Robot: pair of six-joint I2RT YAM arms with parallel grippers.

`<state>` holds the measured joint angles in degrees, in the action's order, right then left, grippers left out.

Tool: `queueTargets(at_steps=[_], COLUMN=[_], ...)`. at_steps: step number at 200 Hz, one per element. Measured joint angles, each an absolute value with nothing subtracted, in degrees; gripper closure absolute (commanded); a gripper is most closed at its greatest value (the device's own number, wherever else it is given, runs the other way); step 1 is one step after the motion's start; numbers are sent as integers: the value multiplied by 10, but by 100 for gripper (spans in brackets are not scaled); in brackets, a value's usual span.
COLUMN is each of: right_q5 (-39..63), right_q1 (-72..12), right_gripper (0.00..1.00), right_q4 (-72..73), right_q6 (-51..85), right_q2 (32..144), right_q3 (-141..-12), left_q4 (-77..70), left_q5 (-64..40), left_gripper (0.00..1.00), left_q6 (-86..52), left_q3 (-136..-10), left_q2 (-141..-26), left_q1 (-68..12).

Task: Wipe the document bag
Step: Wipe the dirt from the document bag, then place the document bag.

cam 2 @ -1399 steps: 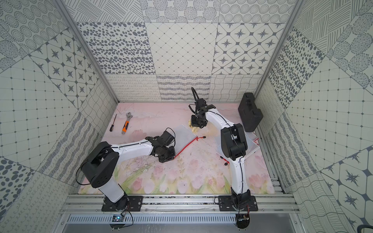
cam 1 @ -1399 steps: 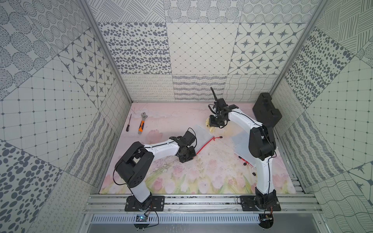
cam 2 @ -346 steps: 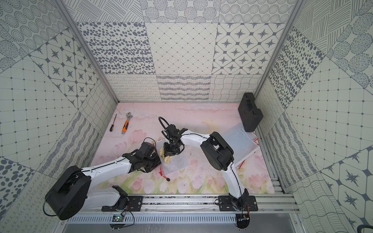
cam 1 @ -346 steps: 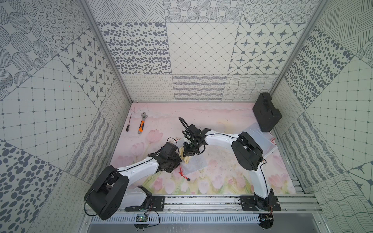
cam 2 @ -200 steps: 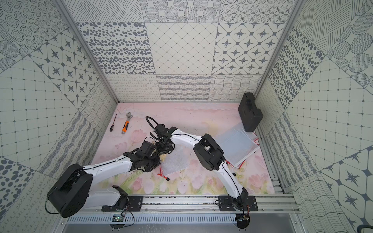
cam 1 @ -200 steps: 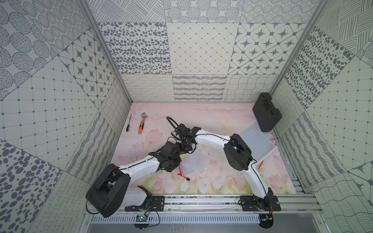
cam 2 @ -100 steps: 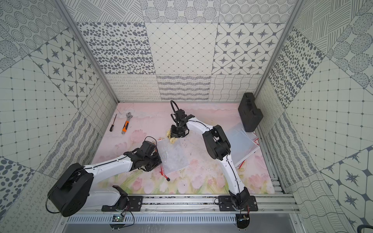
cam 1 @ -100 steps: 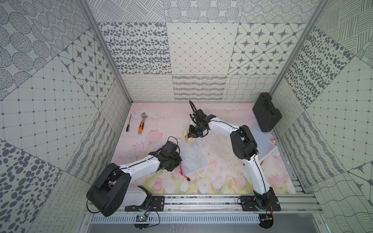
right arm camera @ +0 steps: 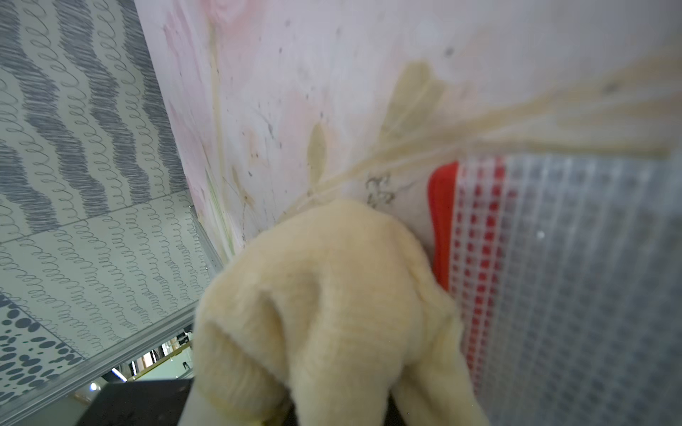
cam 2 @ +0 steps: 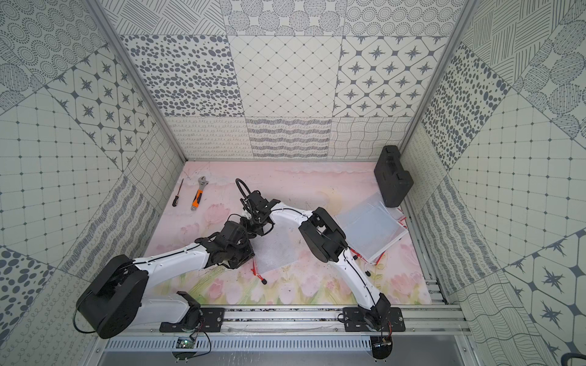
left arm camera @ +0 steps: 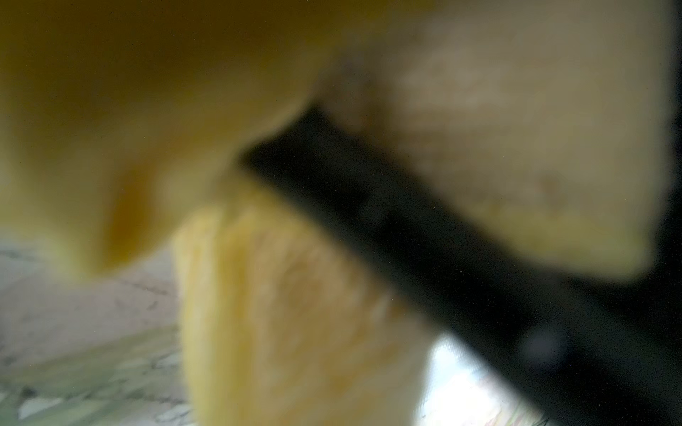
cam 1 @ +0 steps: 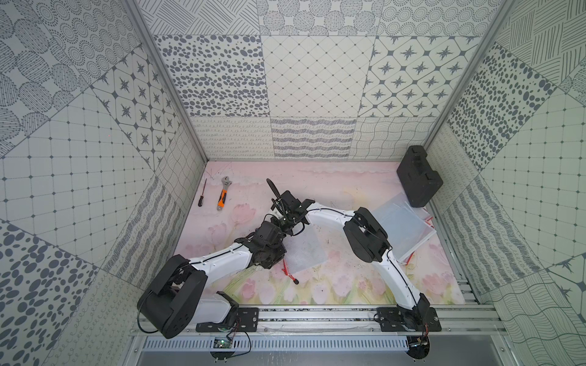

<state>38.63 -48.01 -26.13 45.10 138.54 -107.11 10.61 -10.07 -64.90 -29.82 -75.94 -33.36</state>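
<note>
Mid-frame, right gripper jaws pinch cream fluffy cloth at translucent mesh document bag edge; left gripper jaws closed.

A translucent grid-patterned plastic document bag with a red zip edge lies flat mid-bench — a bunched cream fleece cloth sits at its red-edged corner.

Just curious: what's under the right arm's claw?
A cream cloth, pinched in the right gripper, at the red edge of the document bag. What lies beneath the cloth is covered.
</note>
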Motion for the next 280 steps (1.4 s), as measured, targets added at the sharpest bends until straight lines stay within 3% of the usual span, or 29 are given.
queueTargets(at_steps=[49, 96, 117, 172, 201, 228, 280], right_q5=[430, 394, 363, 362, 370, 380, 296], right_q1=[-345, -215, -247, -449, -463, -409, -193], right_gripper=[100, 100, 100, 100, 100, 100, 100], right_q4=[-160, -146, -171, -184, -175, -172, -262], right_q6=[461, 440, 428, 428, 437, 432, 368], right_q2=[1301, 1217, 1180, 1153, 1190, 1195, 1112], right_q3=[-897, -785, -760, -752, -755, -756, -736], left_q4=[104, 123, 124, 117, 109, 114, 164], left_q5=[-102, -101, -101, -110, -116, -117, -107], left_gripper=[100, 100, 100, 100, 100, 100, 100], left_q6=[-635, -631, -629, -625, -624, -622, -589], left_q3=[-298, -299, -303, -315, -319, -323, -359], left_q2=[-747, -748, -754, -779, -788, -788, -751], left_q1=[-334, -334, -334, -334, -334, -334, -334])
